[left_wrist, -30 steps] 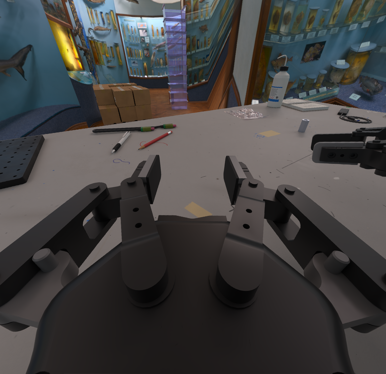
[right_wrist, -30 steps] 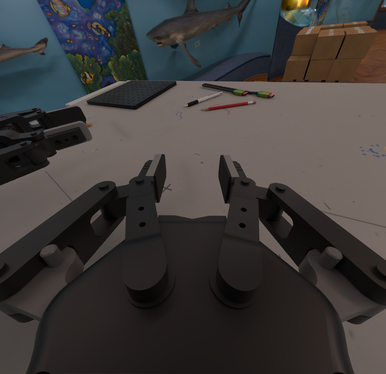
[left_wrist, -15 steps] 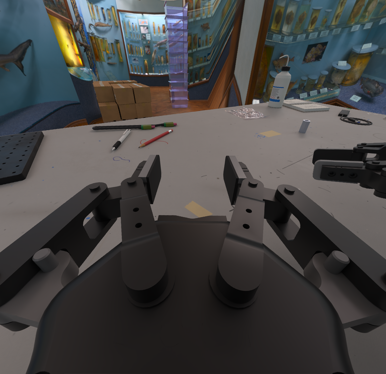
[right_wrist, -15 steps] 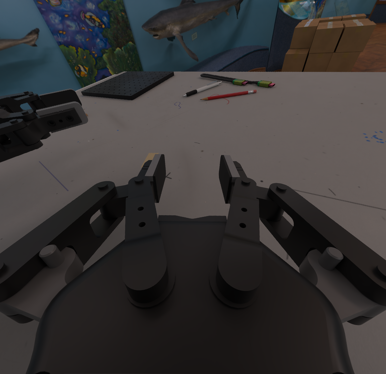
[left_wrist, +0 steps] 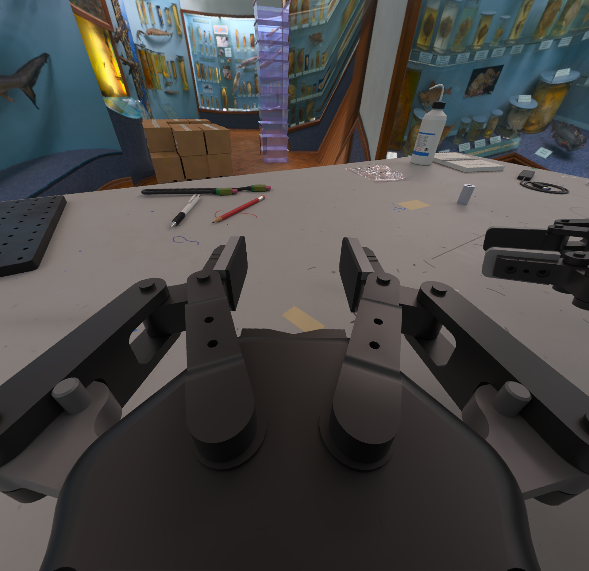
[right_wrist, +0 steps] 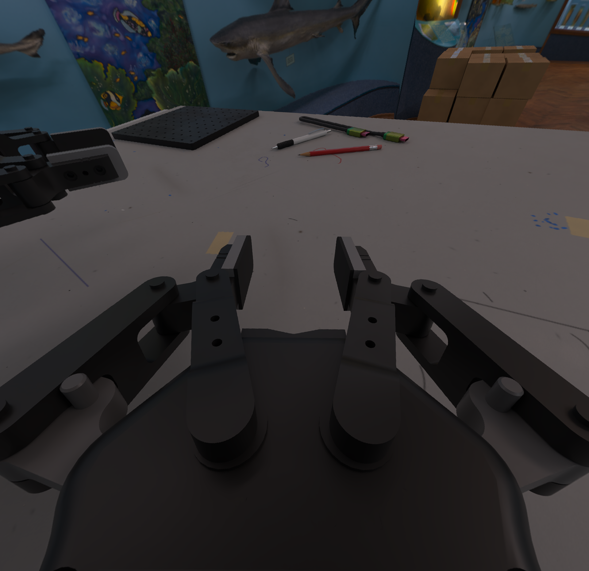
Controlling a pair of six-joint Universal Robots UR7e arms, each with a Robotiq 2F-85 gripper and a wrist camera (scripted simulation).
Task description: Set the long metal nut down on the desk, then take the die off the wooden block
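Observation:
The long metal nut (left_wrist: pixel 465 194) stands upright on the grey desk (left_wrist: pixel 318 230) at the far right in the left wrist view, apart from both grippers. My left gripper (left_wrist: pixel 293 269) is open and empty above the desk's middle. My right gripper (right_wrist: pixel 293 269) is open and empty; it also shows at the right edge of the left wrist view (left_wrist: pixel 522 262). The left gripper shows at the left edge of the right wrist view (right_wrist: pixel 79 167). No die or wooden block is in view.
A black perforated plate (left_wrist: pixel 22 230) lies at the left. A pen (left_wrist: pixel 186 210), a red pencil (left_wrist: pixel 239 209) and a black cable (left_wrist: pixel 207 191) lie at the far side. A white bottle (left_wrist: pixel 428 132), a notepad (left_wrist: pixel 467 163) and crumpled foil (left_wrist: pixel 376 173) sit far right.
Both wrist cameras have moved and tilted a little, so the desk items sit slightly differently in view. Both grippers stay open and empty.

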